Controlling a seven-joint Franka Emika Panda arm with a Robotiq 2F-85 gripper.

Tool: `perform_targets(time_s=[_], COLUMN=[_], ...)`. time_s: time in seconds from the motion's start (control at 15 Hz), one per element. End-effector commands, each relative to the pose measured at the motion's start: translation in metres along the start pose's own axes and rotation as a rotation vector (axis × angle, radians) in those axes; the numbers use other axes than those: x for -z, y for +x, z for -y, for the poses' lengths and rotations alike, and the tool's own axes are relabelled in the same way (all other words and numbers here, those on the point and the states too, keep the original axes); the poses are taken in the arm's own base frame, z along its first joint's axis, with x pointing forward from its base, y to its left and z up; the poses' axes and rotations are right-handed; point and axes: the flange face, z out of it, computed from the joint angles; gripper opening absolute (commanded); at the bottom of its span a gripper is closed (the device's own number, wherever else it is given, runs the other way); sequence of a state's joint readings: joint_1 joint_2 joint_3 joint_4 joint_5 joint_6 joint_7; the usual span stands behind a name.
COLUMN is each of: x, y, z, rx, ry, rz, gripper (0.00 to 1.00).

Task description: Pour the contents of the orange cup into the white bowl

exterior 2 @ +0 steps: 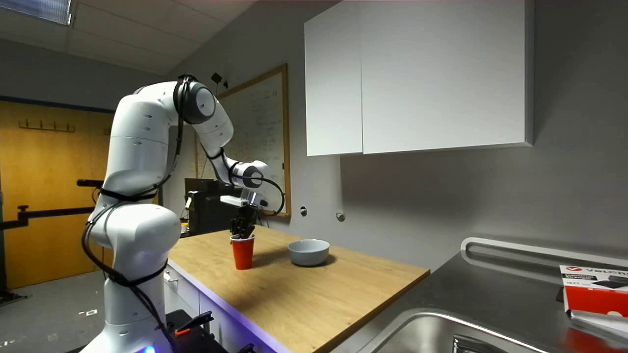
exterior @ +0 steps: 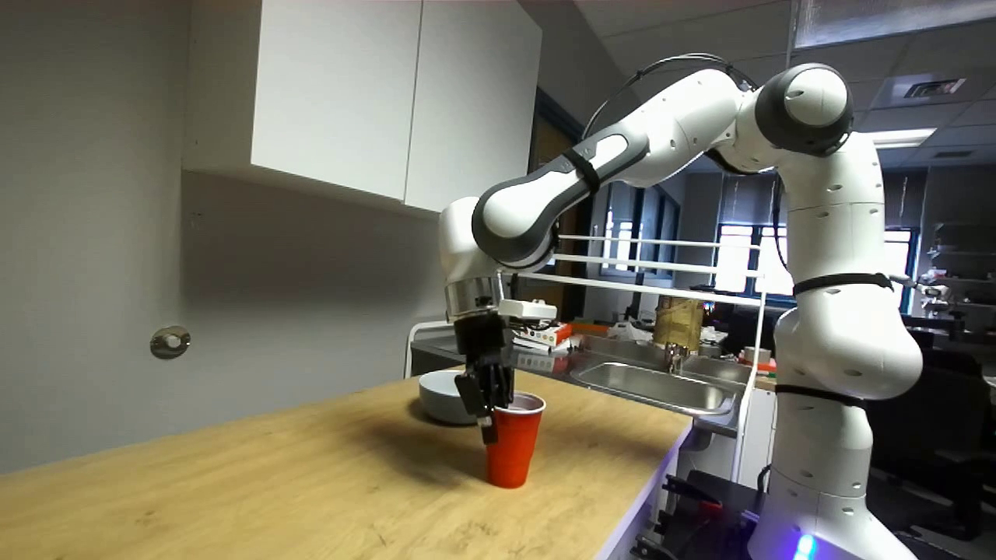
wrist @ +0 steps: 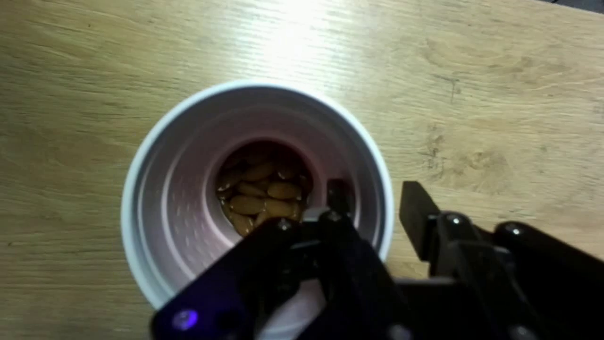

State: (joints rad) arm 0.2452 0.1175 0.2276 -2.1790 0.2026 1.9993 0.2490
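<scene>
In an exterior view, the tapered red-orange plastic cup (exterior: 515,451) stands upright at lower centre on the wood-grain surface (exterior: 272,486), the round grey-white bowl (exterior: 442,400) to its left. Fingers apart, the black claw (wrist: 376,200) straddles the cup's rim; brown oval pieces (wrist: 264,198) lie within.

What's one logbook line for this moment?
orange cup: upright on table, almond-like pieces inside | white bowl: apart from cup | hand: open, astride cup rim | pour: pending

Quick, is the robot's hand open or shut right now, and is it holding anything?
Open, not gripping anything: its fingers straddle the wall of the orange cup, one inside, one outside.
</scene>
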Motion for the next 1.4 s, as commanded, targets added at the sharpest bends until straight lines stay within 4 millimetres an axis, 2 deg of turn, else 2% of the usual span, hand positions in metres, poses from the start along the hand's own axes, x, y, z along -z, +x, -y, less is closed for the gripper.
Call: perform_targets(time_s=[0.0, 0.07, 0.13, 0.4, 1.0, 1.2, 1.33], x=[0.021, 0.013, 0.015, 0.031, 0.106, 0.127, 0.142], y=[-0.003, 0.004, 0.005, 0.009, 0.035, 0.050, 0.063], z=[0.007, 0.005, 0.005, 0.002, 0.013, 0.008, -0.003], rx=[-0.021, -0.015, -0.018, 0.003, 0.078, 0.123, 0.162], ry=[-0.014, -0.011, -0.011, -0.018, -0.048, -0.038, -0.011], rz=[-0.016, -0.020, -0.026, -0.029, -0.125, -0.145, -0.157], gripper=[0.05, 0.02, 0.00, 0.02, 0.02, 0.02, 0.02])
